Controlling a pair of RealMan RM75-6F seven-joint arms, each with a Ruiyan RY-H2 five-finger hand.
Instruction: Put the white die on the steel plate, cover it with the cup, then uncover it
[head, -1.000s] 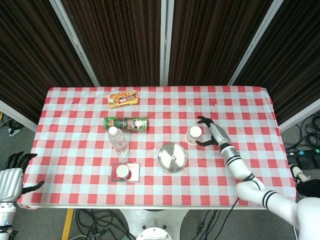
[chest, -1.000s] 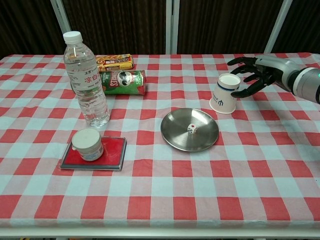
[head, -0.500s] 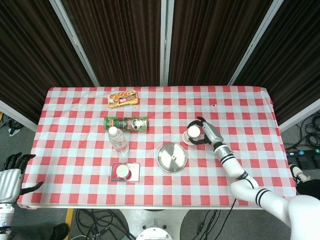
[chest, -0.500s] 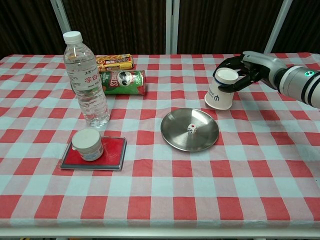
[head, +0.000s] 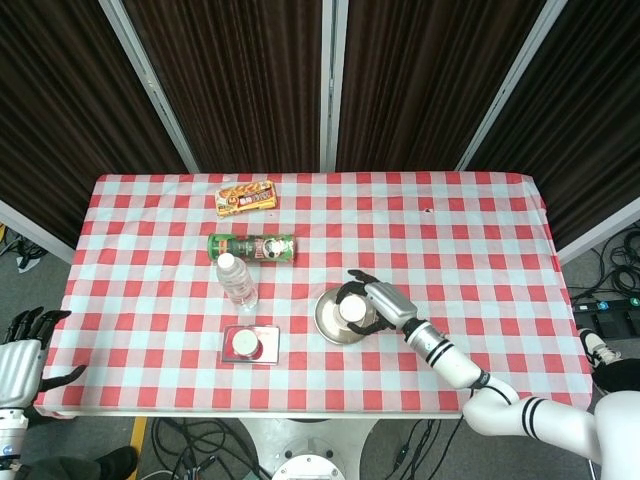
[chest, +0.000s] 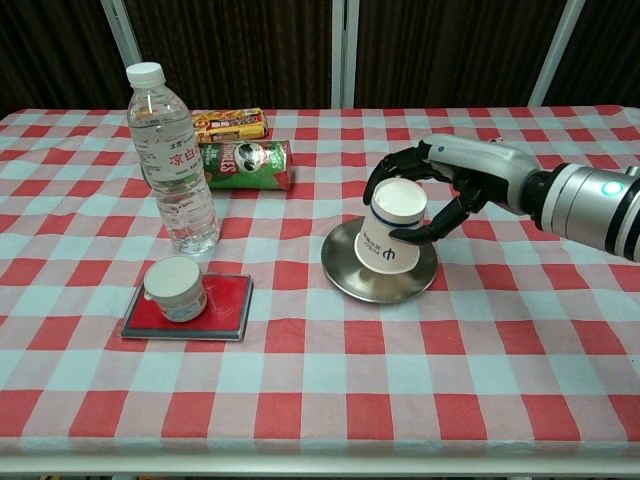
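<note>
At the far left edge of the head view the left hand (head: 22, 352) hangs off the surface (chest: 300, 400) with its fingers spread and nothing in them — idle, as far as can be judged. Moving right, a small white jar (chest: 175, 288) stands on a red tray (chest: 187, 308), with a water bottle (chest: 172, 160) upright behind it, a green crisp can (chest: 246, 164) lying on its side, and a flat snack box (chest: 230, 124) at the back.

Next comes the steel plate (chest: 345, 283), and over it the cup (chest: 391, 239), held upside down and tilted, its rim low over the plate or touching it (which of the two cannot be told). The right hand (chest: 440, 190) grips it from the side, fingers curled around its upturned base. The white die is not visible in either view; it is most likely under the cup, hidden by its wall.

As a judgement, the first step looks done and the covering is under way — the cup needs settling flat, mouth down on the plate. After that it has to be lifted away to show the die again.
</note>
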